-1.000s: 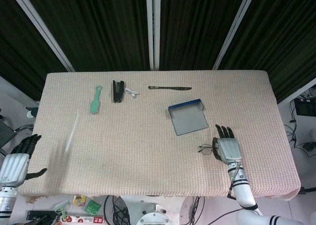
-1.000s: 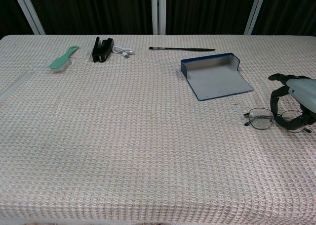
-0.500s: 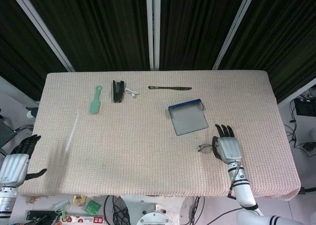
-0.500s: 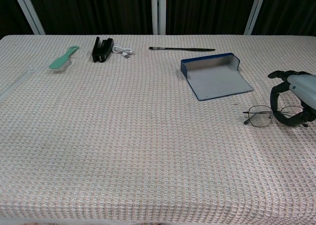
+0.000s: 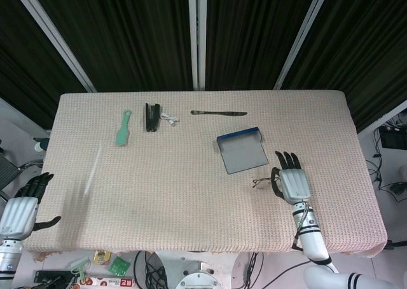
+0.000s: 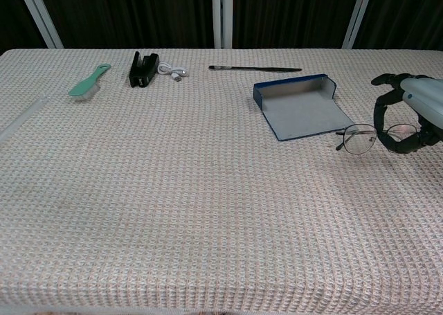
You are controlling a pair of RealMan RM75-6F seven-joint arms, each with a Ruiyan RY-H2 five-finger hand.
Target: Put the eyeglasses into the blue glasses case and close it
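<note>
Chest view: right hand point(image 6: 414, 114) pinches the eyeglasses point(image 6: 361, 138) just beside the open blue glasses case point(image 6: 302, 107); left hand point(image 5: 20, 208) empty, fingers spread.

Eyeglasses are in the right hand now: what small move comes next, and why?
Probably carry the eyeglasses left and slightly back, over the open blue glasses case. The right hand holds them just off the case's near right corner, not yet above it.

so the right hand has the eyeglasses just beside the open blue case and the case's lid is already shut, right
Not quite: the blue glasses case lies open, its grey inside showing in the chest view. The rest holds: the right hand holds the eyeglasses just beside the case's near right corner.
</note>
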